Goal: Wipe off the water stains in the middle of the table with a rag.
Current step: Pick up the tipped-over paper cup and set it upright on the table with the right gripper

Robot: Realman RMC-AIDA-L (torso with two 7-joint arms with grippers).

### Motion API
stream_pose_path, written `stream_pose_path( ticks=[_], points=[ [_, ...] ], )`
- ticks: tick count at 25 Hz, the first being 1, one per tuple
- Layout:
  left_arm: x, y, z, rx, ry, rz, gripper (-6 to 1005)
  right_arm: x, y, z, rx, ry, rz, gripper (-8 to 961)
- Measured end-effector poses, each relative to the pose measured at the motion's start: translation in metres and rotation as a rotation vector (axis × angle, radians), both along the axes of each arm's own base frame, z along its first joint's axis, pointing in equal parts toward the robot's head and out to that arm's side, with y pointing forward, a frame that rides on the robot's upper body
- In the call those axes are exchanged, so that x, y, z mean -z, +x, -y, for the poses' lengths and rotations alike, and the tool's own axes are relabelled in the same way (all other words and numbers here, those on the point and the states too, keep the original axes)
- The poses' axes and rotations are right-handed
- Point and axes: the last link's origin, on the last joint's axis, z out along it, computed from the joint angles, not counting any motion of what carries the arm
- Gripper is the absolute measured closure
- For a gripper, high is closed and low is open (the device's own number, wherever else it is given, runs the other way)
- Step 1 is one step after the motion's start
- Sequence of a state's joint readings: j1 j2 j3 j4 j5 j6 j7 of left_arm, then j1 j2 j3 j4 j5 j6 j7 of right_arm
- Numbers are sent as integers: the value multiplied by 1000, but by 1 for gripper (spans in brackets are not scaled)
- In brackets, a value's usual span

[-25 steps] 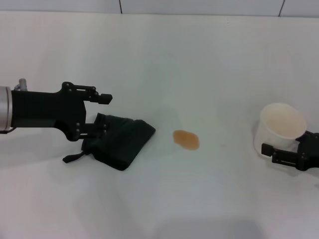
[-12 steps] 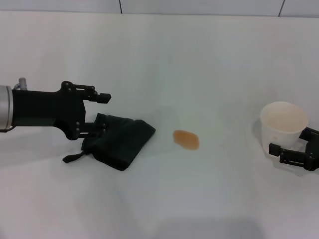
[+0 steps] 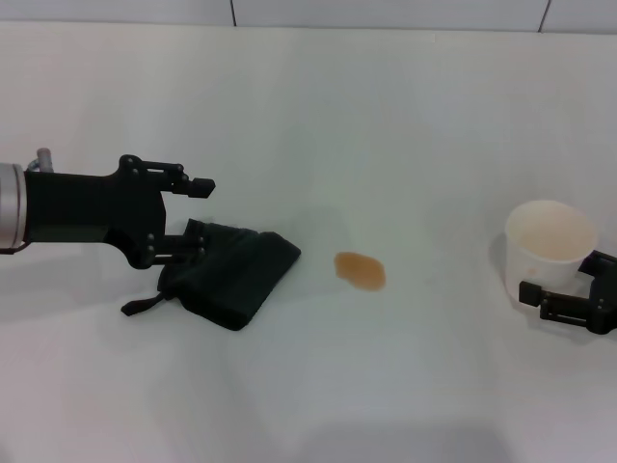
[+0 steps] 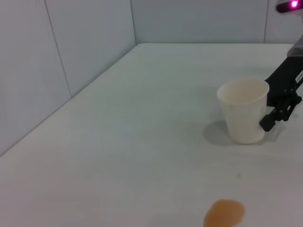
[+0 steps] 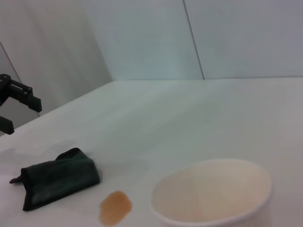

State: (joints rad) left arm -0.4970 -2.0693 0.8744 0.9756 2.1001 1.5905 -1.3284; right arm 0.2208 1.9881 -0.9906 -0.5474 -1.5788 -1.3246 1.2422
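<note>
The dark green-black rag [image 3: 234, 276] lies crumpled on the white table [image 3: 318, 116], left of centre, with its loop tag at its near-left corner. The orange-brown water stain [image 3: 360, 270] is just right of the rag, apart from it. My left gripper [image 3: 194, 220] is open at the rag's left end, one finger above it and one at its edge, holding nothing. My right gripper [image 3: 569, 289] is open at the near right side of a white cup [image 3: 548, 247]. The right wrist view shows the rag [image 5: 59, 177], the stain [image 5: 115, 207] and the left gripper [image 5: 16, 106].
The white cup stands upright at the table's right side; it also shows in the left wrist view [image 4: 244, 116] with the stain [image 4: 225, 213] and my right gripper [image 4: 279, 111] beside it. A light wall runs along the table's far edge.
My right gripper has barely moved at the cup, which stays standing. My left gripper has barely moved at the rag.
</note>
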Motion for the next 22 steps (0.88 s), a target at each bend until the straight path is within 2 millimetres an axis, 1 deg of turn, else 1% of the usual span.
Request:
stream_pose_path(
  ticks=[13, 22],
  points=[
    [1, 0, 1, -2, -4, 3, 434, 3, 3, 4, 8, -17, 13, 98],
    [1, 0, 1, -4, -5, 4, 436, 2, 4, 8, 17, -46, -12, 98]
  ],
)
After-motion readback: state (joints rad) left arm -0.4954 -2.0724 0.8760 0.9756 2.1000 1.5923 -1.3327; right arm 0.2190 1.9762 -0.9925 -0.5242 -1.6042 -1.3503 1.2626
